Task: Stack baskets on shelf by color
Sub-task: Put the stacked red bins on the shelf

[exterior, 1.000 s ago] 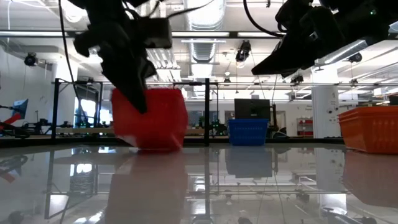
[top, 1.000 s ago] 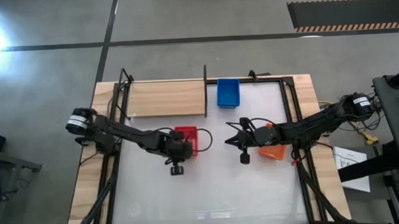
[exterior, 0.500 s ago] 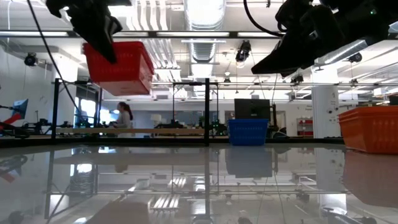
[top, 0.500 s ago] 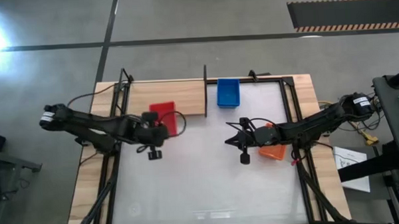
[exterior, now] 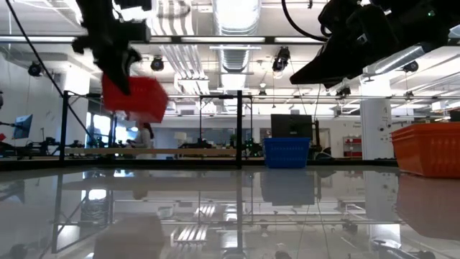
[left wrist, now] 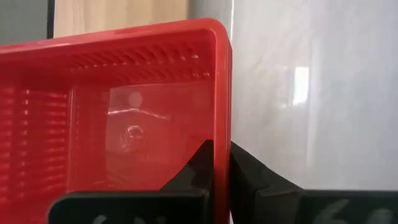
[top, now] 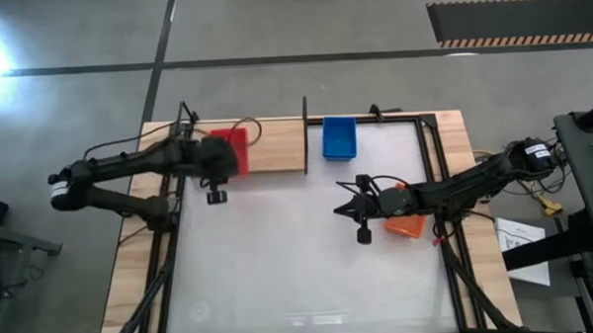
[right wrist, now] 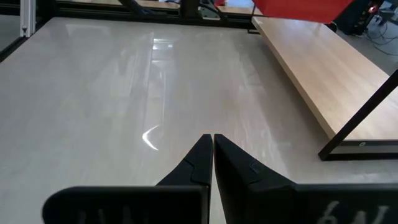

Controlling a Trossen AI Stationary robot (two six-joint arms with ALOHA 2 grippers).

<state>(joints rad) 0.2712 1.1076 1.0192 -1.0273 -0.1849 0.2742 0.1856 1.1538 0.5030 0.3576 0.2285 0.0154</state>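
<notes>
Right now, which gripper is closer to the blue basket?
The right. The right gripper hangs over the white tabletop just in front of the blue basket, while the left gripper holds the red basket above the shelf, farther to the side.

Grey concrete floor with dark seam lines and a hazard-striped mat. Ceiling ducts and strip lights overhead. Distant workbenches, apparently cluttered.

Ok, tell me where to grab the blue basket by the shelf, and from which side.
Judging by its pose, take the blue basket by one rim wall, coming down from above. It sits upright and open-topped on the table, apart from the shelf, so a finger fits on each side of the thin wall.
</notes>
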